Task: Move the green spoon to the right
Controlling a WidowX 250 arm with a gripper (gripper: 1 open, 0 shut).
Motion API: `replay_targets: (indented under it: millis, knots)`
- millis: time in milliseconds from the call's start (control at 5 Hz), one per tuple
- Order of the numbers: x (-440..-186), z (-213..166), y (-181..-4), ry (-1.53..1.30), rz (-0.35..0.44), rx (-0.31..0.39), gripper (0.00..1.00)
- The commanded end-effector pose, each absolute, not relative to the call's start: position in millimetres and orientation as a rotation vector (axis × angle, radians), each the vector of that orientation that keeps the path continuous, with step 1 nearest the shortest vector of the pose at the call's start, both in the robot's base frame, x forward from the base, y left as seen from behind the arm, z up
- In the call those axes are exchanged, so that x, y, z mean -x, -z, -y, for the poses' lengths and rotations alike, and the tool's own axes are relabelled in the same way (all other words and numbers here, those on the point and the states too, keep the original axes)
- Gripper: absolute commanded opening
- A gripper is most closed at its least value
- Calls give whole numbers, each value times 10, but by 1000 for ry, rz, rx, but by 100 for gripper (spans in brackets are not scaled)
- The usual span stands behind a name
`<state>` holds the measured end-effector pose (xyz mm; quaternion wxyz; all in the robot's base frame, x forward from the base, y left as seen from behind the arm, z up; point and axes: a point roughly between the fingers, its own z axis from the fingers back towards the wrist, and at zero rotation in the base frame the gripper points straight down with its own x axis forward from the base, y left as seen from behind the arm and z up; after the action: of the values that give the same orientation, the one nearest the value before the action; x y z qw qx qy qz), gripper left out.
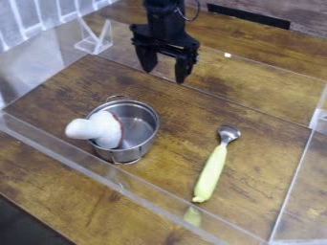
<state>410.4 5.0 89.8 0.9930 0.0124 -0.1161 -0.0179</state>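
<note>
So in this shot we had the green spoon (212,165) lying flat on the wooden table (274,115), toward the front right part of the boarded area. Its small silver bowl pointed away from the camera and sat near the right side, while the yellow-green handle ran back toward us and ended close to the clear plastic wall (128,180) along the front edge. It lay at a slight slant, handle end a bit further left than the bowl end. Nothing was touching it.

The gripper (166,66) was well apart from the spoon, up at the far side of the table and a bit left of center. It's a black unit hanging pointed downward, and we could see its two fingers (185,67) standing apart with a clear gap between them, nothing held in there. We couldn't really tell from this angle how high off the wood it was.

Left of the spoon, with a decent stretch of bare wood between them, stood the steel pot (132,132). A white rounded object (92,129) rested in it, leaning over the pot's left rim so part of it stuck out past the edge.

Way in the back left corner there was a clear little stand (92,38) behind the plastic wall, too blurry for us to say more about it.
</note>
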Motion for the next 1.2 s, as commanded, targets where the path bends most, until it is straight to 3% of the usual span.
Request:
replay_targets:
  millis: [0, 400, 800, 1000]
  knots:
    - [-4191, 103, -1207, 80, 302, -17, 100]
    - [-4128, 318, -1257, 168, 323, -2, 100]
    - [-4007, 807, -1405, 393, 389, -6, 100]
    - [-3945, 634, -1604, 408, 396, 9, 100]
